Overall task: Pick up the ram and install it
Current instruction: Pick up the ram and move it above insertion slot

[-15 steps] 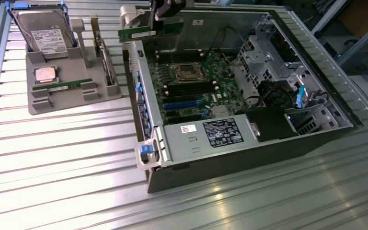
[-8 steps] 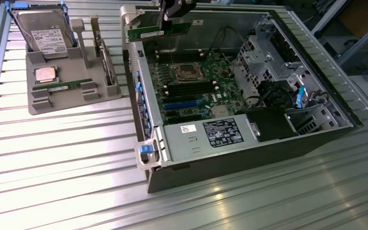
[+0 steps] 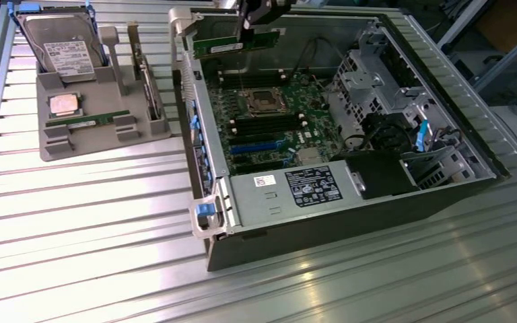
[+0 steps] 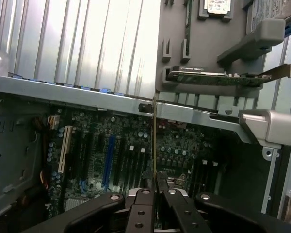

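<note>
While your claw (image 4: 156,188) is closed narrow on the ram (image 4: 154,141), you see that stick edge-on from the wrist, held over the motherboard (image 4: 116,150) inside the open case (image 3: 207,168). In the exterior view, it hangs at the far end of the case, above the board and not seated in any slot. A second stick (image 3: 86,122) lies in the grey tray (image 3: 97,145) on the tabletop (image 3: 79,235), to the exterior view's left of the case.

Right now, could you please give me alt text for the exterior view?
The gripper holds a green ram stick over the motherboard of the open computer case. To the exterior view's left, a gray tray carries a second ram stick, a processor chip, a hard drive and an upright card.
</note>
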### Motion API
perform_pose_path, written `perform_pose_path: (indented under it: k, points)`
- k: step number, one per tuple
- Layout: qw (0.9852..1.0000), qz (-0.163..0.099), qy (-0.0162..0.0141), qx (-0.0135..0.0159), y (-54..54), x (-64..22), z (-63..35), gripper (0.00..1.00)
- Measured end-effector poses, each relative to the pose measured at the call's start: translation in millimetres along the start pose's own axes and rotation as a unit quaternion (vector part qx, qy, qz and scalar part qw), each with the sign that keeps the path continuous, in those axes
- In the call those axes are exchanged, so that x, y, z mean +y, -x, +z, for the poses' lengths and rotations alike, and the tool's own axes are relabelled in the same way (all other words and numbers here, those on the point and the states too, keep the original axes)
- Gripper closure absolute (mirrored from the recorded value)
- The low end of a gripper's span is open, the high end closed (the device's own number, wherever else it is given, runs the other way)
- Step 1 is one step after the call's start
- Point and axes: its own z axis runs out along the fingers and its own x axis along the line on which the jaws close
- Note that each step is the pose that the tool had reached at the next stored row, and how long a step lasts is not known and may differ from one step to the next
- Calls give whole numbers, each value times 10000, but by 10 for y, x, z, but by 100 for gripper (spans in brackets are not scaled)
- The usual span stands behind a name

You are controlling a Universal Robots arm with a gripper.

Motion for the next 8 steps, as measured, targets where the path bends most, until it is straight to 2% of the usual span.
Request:
perform_pose_path:
  k: [4,8]
  points:
    - [10000,0,0,0,-21,-121,-6,87]
    - [10000,0,0,0,-33,-192,-9,87]
